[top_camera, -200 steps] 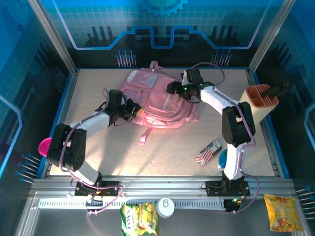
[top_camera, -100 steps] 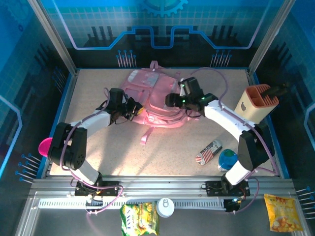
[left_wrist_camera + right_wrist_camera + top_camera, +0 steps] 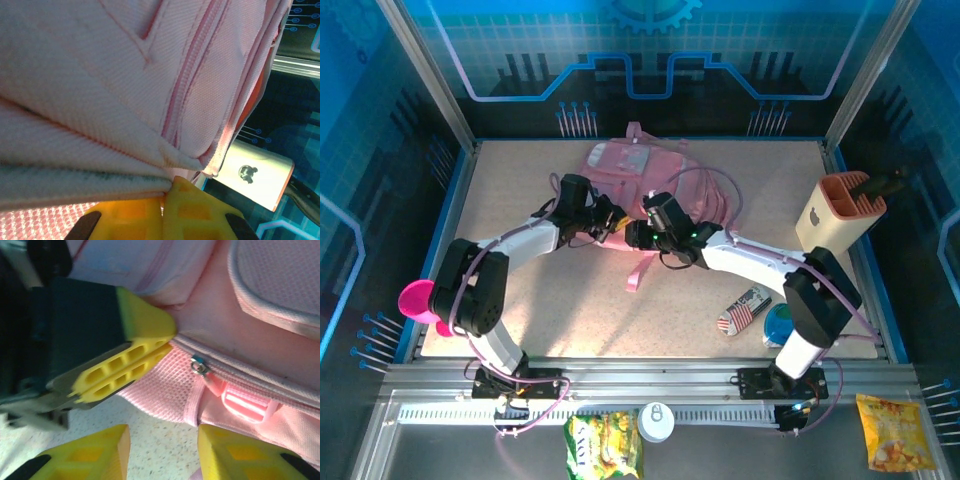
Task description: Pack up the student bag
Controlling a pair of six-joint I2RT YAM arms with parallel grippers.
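Observation:
The pink student bag [image 3: 645, 175] lies bunched at the back middle of the table, one strap trailing toward the front. My left gripper [image 3: 611, 222] is shut on a fold of fabric at the bag's near edge [image 3: 100, 170], with the yellow fingertips [image 3: 195, 207] pressed together. In the right wrist view those fingers [image 3: 125, 371] pinch pink mesh just left of a zip pull [image 3: 200, 365]. My right gripper [image 3: 638, 236] sits right beside it at the same edge. It is open [image 3: 162, 450], and between its fingers is bare table and the mesh edge.
A beige-and-orange pen holder [image 3: 840, 208] stands at the right edge. Near the right arm's base lie a flag-printed case [image 3: 745, 308] and a blue ball [image 3: 782, 322]. A pink cup [image 3: 415, 298] is at the left edge. Snack packets [image 3: 603, 445] and a white lid [image 3: 656, 420] lie off the table's front.
My right arm swung from the bag's far right side to its near edge, beside the left gripper, and its jaws narrowed. The left gripper shifted right with the fabric and the bag bunched up.

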